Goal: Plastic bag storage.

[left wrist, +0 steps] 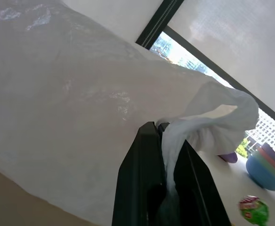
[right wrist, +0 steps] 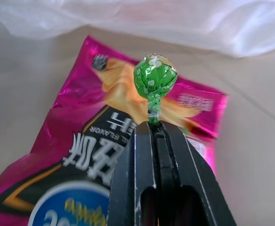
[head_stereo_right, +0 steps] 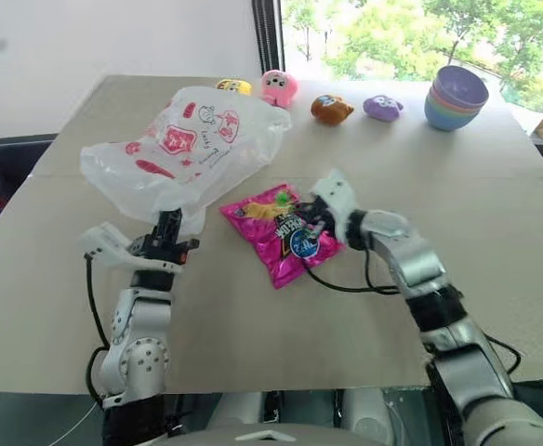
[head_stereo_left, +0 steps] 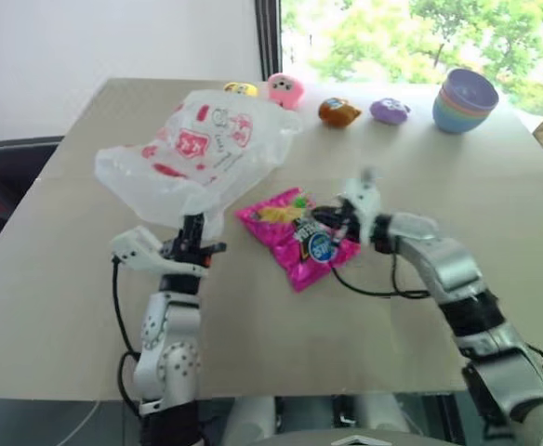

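The plastic bag (head_stereo_left: 197, 153), translucent white with red prints, hangs bunched above the table's left half. My left gripper (head_stereo_left: 193, 228) is shut on a twisted strip of it from below; the left wrist view shows that white film (left wrist: 194, 122) pinched between the black fingers (left wrist: 137, 179). My right gripper (right wrist: 156, 126) is shut on the stick of a green lollipop (right wrist: 155, 77), held just over a shiny pink snack packet (head_stereo_left: 295, 246) lying flat mid-table. The lollipop (head_stereo_right: 283, 197) sits right of the bag's lower edge.
Along the far edge of the tan table (head_stereo_left: 253, 325) stand a yellow toy (head_stereo_left: 241, 89), a pink toy (head_stereo_left: 284, 88), an orange toy (head_stereo_left: 338, 112), a purple toy (head_stereo_left: 390, 111) and a stack of pastel bowls (head_stereo_left: 465, 100). A black cable (head_stereo_left: 374, 290) trails from the right wrist.
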Available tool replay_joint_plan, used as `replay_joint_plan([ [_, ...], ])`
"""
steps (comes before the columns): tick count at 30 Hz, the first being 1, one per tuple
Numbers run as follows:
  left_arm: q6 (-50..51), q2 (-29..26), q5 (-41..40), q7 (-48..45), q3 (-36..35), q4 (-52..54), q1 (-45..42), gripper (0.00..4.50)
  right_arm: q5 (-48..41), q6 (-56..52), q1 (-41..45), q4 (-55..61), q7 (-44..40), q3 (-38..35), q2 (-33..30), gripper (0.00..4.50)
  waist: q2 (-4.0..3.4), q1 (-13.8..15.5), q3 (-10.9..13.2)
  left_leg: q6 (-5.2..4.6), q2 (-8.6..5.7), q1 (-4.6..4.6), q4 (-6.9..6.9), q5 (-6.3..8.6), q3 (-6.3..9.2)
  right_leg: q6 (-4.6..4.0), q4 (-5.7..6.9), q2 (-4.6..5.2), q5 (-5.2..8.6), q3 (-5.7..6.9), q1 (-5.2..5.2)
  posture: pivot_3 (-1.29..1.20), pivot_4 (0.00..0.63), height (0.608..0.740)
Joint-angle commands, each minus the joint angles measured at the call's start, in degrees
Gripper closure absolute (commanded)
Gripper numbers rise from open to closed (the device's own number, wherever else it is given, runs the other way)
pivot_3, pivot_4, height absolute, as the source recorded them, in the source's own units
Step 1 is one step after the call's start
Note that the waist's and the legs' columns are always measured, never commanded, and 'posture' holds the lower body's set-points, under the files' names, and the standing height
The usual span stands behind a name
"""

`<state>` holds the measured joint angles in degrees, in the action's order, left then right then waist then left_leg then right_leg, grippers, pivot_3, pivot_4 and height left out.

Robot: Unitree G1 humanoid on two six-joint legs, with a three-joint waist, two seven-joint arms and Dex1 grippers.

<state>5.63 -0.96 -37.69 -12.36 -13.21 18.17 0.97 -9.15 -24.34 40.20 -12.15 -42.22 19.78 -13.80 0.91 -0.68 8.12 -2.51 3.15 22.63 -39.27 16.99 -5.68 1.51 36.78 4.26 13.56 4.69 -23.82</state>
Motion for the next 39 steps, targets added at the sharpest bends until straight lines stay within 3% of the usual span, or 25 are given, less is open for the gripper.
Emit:
replay_joint_plan([
  [1,-1.84,0.31,0.95,-1.77,1.79,3.57,1.60,4.50,3.66,9.28,8.00,-10.29,-0.69,2.51,6.70,4.47,-0.04,-0.22,0.03,0.00,0.01,0.01,0.00,0.00,0.04,0.00,0.02,0.00,0.00,0.05,0.00,0.00,0.150,0.740],
  [10,-3.59,-0.33,3.52,-5.75,6.30,5.51,7.53,4.50,6.83,20.41,18.94,-27.76,-1.95,2.08,18.86,4.47,-0.16,-0.12,0.11,0.07,0.08,0.02,-0.01,-0.03,0.09,-0.01,0.06,0.01,0.01,0.08,0.00,0.00,0.150,0.740],
  [22,-5.09,-0.72,3.67,-9.43,7.80,4.83,10.08,4.50,8.24,25.77,24.37,-38.92,2.38,-1.93,24.90,4.47,-0.26,-0.28,0.17,0.08,0.15,0.03,0.00,-0.03,0.12,-0.03,0.09,0.04,0.01,0.10,-0.04,0.00,0.150,0.740],
  [25,-5.91,0.07,2.19,-9.65,6.43,4.24,9.74,4.50,8.93,25.05,24.01,-39.74,3.55,-2.32,24.42,3.67,-0.27,-0.29,0.17,0.08,0.15,0.05,0.02,-0.03,0.12,-0.03,0.09,0.03,0.01,0.10,-0.06,0.00,0.150,0.740],
  [31,-5.59,1.56,-6.54,-10.17,2.40,4.91,8.60,4.50,9.03,26.33,22.02,-38.58,4.50,-3.47,22.67,0.73,-0.27,-0.32,0.18,0.08,0.19,0.05,0.02,-0.03,0.13,-0.03,0.11,0.05,0.01,0.10,-0.07,0.00,0.150,0.740],
  [33,-5.64,1.88,-8.91,-10.17,0.99,4.95,8.22,4.50,7.95,25.77,21.08,-36.14,3.96,-4.88,21.73,0.04,-0.27,-0.28,0.17,0.08,0.19,0.06,0.01,-0.03,0.14,-0.03,0.11,0.07,0.01,0.11,-0.07,0.00,0.150,0.740],
  [36,-5.78,2.06,-10.86,-9.89,-0.48,5.04,7.82,4.50,6.39,22.87,19.40,-30.10,2.07,-6.89,18.92,0.04,-0.27,-0.27,0.18,0.08,0.17,0.09,0.01,-0.03,0.15,-0.02,0.10,0.11,0.01,0.13,-0.07,0.00,0.150,0.740],
  [39,-5.83,1.72,-11.18,-9.83,-1.24,5.30,8.02,4.50,2.72,12.83,14.40,-16.32,-0.37,-9.81,13.06,0.04,-0.25,0.12,0.17,0.07,0.14,0.15,-0.01,-0.03,0.24,-0.02,0.08,0.15,0.01,0.22,-0.05,0.00,0.150,0.740],
])
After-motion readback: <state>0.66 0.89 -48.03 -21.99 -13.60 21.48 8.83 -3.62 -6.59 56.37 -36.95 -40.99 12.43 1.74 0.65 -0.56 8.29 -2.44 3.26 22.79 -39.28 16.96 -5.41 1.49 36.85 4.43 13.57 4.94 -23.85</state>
